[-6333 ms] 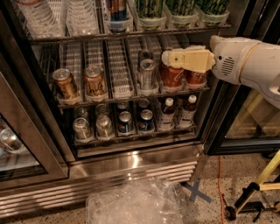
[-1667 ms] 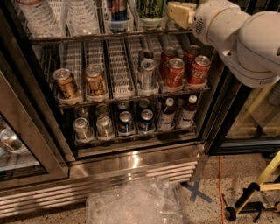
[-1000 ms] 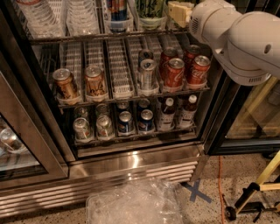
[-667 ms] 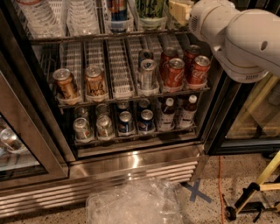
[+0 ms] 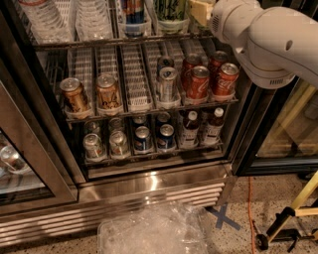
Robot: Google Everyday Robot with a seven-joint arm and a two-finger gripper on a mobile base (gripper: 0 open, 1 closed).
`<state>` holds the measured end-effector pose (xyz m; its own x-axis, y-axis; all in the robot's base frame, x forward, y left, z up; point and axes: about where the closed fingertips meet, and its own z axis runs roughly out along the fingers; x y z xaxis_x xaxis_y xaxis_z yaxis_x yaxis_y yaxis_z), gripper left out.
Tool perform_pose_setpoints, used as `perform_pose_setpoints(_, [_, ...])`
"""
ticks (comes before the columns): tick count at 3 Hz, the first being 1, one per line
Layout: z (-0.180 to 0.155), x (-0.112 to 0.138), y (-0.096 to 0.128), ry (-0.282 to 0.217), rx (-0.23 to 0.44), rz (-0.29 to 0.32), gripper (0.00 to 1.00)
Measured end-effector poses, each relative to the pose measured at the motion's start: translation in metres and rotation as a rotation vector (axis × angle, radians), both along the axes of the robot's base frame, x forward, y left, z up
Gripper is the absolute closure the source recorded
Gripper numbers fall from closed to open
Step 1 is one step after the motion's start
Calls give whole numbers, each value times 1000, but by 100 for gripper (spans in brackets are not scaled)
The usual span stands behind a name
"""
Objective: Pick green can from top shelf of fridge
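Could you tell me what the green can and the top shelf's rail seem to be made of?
The green can: probably thin metal, glossy printed finish. The top shelf rail: likely steel, grey with dull glints. The gripper, beside the can at that shelf's right end, looks matte tan plastic, perhaps.

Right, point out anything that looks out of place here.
Crumpled clear plastic lies on the floor in front of the fridge, an odd spot. The gripper is at the top shelf, beside the green can.
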<state>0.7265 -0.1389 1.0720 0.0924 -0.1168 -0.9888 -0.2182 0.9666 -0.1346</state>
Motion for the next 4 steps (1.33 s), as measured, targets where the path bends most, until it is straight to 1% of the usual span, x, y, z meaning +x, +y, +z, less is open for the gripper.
perform_pose_setpoints(1, [0,1,0,0,1,0,53])
perform_pose_setpoints(3, [4,-3,1,-4,1,12,98])
perform_pose_setpoints(4, [27,-12,1,-31,9,47,100])
